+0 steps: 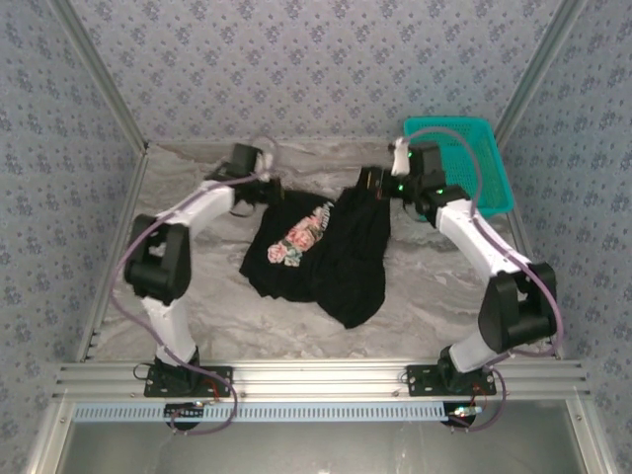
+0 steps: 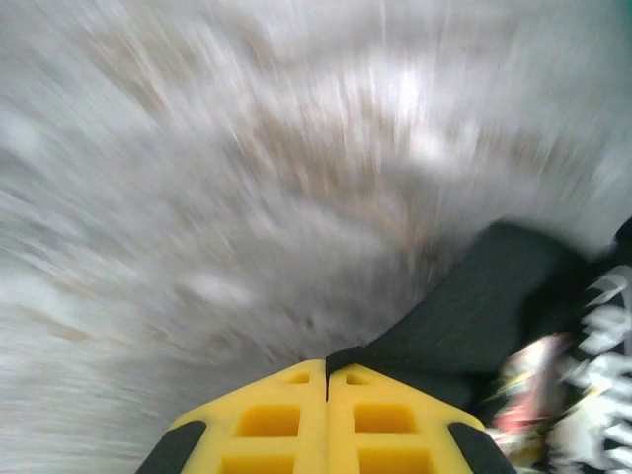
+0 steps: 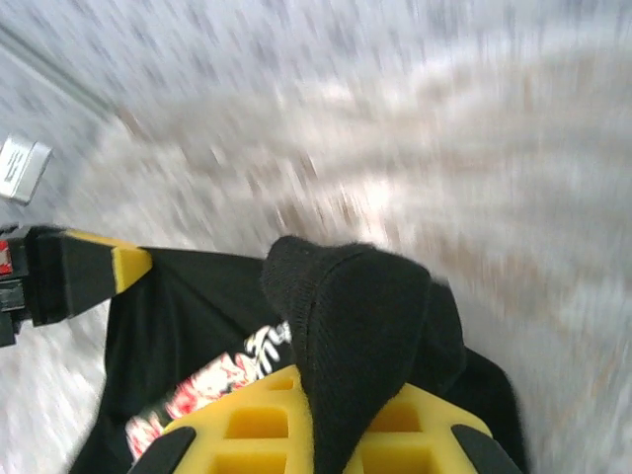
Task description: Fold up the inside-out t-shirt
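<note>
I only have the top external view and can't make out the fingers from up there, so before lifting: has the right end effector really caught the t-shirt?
Observer: Yes. In the right wrist view the right end effector is shut on a thick bunch of the black t-shirt, which sticks up past its yellow fingers.
Operator: And the left one?
Observer: In the left wrist view the left end effector is shut, fingers pressed together. The shirt's edge starts right at their tips, so it seems to nip only a thin edge, far less cloth than the right.
</note>
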Robot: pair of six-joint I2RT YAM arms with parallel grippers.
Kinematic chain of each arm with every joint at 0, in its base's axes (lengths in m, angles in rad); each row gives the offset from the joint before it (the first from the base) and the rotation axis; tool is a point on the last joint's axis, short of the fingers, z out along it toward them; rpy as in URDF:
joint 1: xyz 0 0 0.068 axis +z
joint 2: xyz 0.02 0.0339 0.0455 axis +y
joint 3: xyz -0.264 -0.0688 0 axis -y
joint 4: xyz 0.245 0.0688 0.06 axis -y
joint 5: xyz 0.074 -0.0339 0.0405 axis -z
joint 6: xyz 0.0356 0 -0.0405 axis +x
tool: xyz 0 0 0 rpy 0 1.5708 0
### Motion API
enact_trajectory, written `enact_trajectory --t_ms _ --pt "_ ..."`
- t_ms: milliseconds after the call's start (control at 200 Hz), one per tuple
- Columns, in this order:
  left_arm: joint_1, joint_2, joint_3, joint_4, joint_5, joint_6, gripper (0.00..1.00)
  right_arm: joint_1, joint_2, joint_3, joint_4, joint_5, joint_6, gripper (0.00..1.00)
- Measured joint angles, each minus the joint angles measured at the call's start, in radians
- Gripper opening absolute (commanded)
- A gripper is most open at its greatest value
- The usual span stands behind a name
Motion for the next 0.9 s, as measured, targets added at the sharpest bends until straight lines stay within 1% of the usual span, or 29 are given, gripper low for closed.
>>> enact_trajectory --t_ms 95,165,220,290,390,480,505,530,580,619,689,749,794,839,899 --pt "0.114 -0.169 0.037 0.055 -0.010 -0.034 0.00 -0.006 -0.064 0.112 0.027 0.012 -0.017 0.00" --pt "0.172 -0.278 0.077 0.097 -0.020 -0.044 0.00 -0.006 -0.109 0.177 0.045 0.018 -0.032 0.00" --pt "0.193 -0.365 0.090 0.127 -0.030 -0.047 0.00 -0.006 -0.146 0.201 0.060 0.019 -0.043 0.00" --pt "0.195 -0.475 0.086 0.145 -0.038 -0.044 0.00 -0.006 -0.203 0.204 0.069 0.015 -0.061 0.00" --pt "0.188 -0.646 0.006 0.166 -0.051 -0.039 0.00 -0.006 -0.301 0.153 0.084 -0.001 -0.085 0.00" --pt "0.187 -0.798 -0.162 0.165 -0.072 -0.045 0.00 -0.006 -0.422 0.012 0.099 -0.020 -0.093 0.05" --pt "0.187 -0.839 -0.217 0.156 -0.079 -0.053 0.00 -0.006 -0.458 -0.038 0.098 -0.023 -0.092 0.08" --pt "0.187 -0.876 -0.275 0.142 -0.084 -0.060 0.05 -0.006 -0.490 -0.092 0.090 -0.026 -0.089 0.13" --pt "0.187 -0.937 -0.399 0.119 -0.091 -0.081 0.20 -0.006 -0.550 -0.202 0.073 -0.029 -0.073 0.24" --pt "0.187 -0.974 -0.506 0.079 -0.097 -0.102 0.26 -0.005 -0.591 -0.296 0.051 -0.030 -0.053 0.31" --pt "0.187 -1.022 -0.683 -0.006 -0.103 -0.140 0.40 0.000 -0.645 -0.462 -0.001 -0.016 -0.005 0.41" --pt "0.187 -1.043 -0.824 -0.088 -0.112 -0.172 0.51 0.009 -0.677 -0.599 -0.071 0.021 0.040 0.47" --pt "0.186 -1.069 -0.903 -0.147 -0.112 -0.188 0.60 0.016 -0.694 -0.669 -0.123 0.051 0.068 0.51" --pt "0.177 -1.094 -0.946 -0.183 -0.114 -0.204 0.65 0.023 -0.703 -0.708 -0.164 0.081 0.092 0.52" --pt "0.140 -1.103 -0.956 -0.182 -0.120 -0.224 0.70 0.031 -0.690 -0.713 -0.183 0.119 0.107 0.54"
